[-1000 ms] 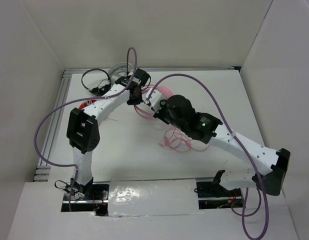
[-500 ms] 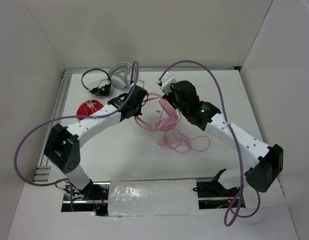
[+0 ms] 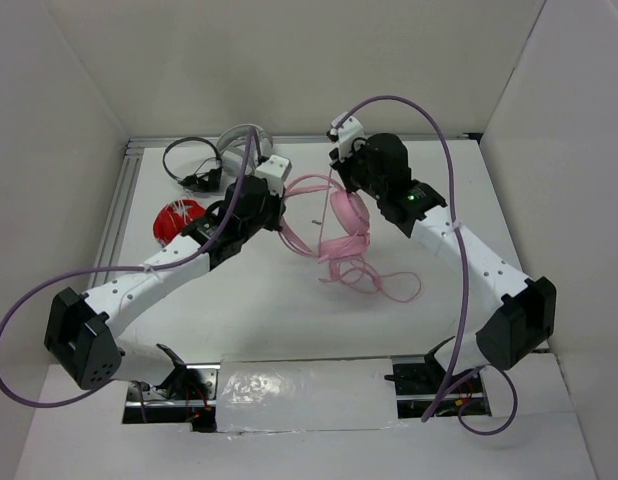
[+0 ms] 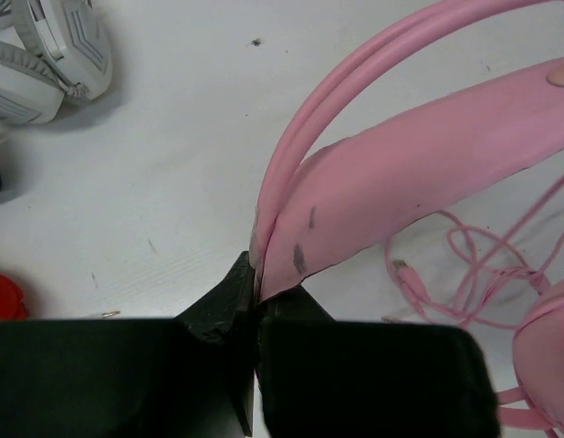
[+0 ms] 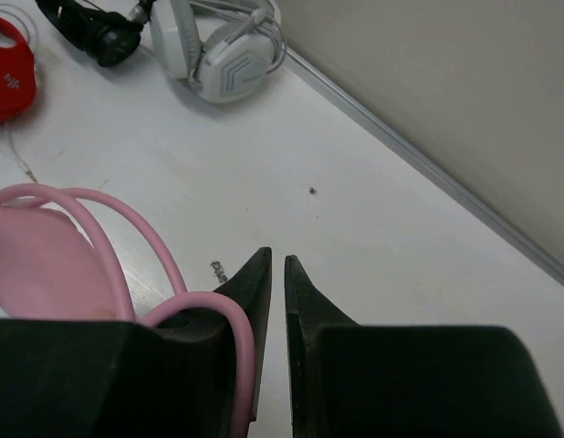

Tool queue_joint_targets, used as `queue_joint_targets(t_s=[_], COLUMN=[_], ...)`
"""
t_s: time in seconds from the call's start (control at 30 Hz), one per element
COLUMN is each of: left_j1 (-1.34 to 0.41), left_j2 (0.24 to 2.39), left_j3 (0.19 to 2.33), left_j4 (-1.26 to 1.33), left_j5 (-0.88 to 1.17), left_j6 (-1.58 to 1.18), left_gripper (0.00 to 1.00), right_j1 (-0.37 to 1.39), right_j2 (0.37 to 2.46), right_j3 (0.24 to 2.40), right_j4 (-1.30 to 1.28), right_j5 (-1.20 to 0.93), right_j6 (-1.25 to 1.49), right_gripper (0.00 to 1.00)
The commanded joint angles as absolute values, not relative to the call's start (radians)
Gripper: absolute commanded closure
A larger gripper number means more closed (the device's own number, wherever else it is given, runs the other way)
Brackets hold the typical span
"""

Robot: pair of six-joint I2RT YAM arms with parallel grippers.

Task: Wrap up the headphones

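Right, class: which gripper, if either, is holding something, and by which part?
The left gripper pinches the headphones by their headband. The right gripper has nothing between its jaws.

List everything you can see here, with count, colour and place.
pink headphones: 1, pink, middle
cable: 1, pink, loose tangle on the near side
white-grey headphones: 1, white and grey, far edge
black headphones: 1, black, far left corner
red round object: 1, red, left side
table: 1, white, under everything
left hand: 1, black, shut on the pink headphones
right hand: 1, black, slightly open, empty, beside the pink headphones
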State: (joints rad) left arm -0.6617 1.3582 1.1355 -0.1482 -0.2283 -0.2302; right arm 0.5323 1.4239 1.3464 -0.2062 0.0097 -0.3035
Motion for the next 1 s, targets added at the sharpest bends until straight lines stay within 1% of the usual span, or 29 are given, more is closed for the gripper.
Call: queue_joint_targets(t_s=[0.0,0.13,0.2,0.27,0.37,0.4,0.43,0.47,0.5,0.53,0.63,0.7,0.83,0.97], left_j1=[-0.706,-0.716,-0.716,-0.718,-0.716,-0.716,-0.716,-0.716,-0.716,-0.715,-0.715,-0.715,-0.716,-0.707], left_j2=[1.379,1.371,1.355,1.330,1.257,1.224,1.207,1.192,1.165,1.154,1.121,1.115,1.123,1.131], left_j3=[1.154,1.150,1.163,1.169,1.178,1.195,1.209,1.224,1.250,1.258,1.290,1.310,1.325,1.321], left_j4=[-0.170,-0.163,-0.175,-0.181,-0.167,-0.166,-0.166,-0.169,-0.170,-0.166,-0.169,-0.182,-0.196,-0.207], left_j5=[-0.118,-0.081,-0.098,-0.094,-0.045,-0.029,-0.020,-0.011,0.024,0.052,0.110,0.101,0.016,0.005], left_j6=[-0.140,-0.147,-0.150,-0.150,-0.152,-0.152,-0.155,-0.152,-0.147,-0.134,-0.120,-0.127,-0.133,-0.138], left_gripper=[1.00,1.00,1.00,1.00,1.00,1.00,1.00,1.00,1.00,1.00,1.00,1.00,1.00,1.00], right_j1=[0.508,0.492,0.477,0.453,0.370,0.350,0.336,0.315,0.310,0.308,0.307,0.307,0.307,0.307], right_j2=[1.431,1.492,1.509,1.505,1.505,1.502,1.502,1.500,1.502,1.506,1.514,1.500,1.430,1.333], right_j3=[1.465,1.525,1.488,1.447,1.393,1.364,1.345,1.330,1.312,1.315,1.345,1.333,1.315,1.278], right_j4=[-0.034,-0.090,-0.060,-0.011,0.037,0.061,0.083,0.100,0.115,0.106,0.037,0.032,0.008,-0.050], right_j5=[0.005,-0.005,0.038,0.035,-0.128,-0.232,-0.282,-0.332,-0.415,-0.458,-0.622,-0.711,-0.764,-0.781], right_j6=[-0.287,-0.275,-0.246,-0.210,-0.106,-0.062,-0.043,-0.037,-0.037,-0.044,-0.083,-0.094,-0.129,-0.178], right_gripper=[0.75,0.75,0.76,0.75,0.74,0.74,0.72,0.72,0.68,0.66,0.67,0.68,0.68,0.67])
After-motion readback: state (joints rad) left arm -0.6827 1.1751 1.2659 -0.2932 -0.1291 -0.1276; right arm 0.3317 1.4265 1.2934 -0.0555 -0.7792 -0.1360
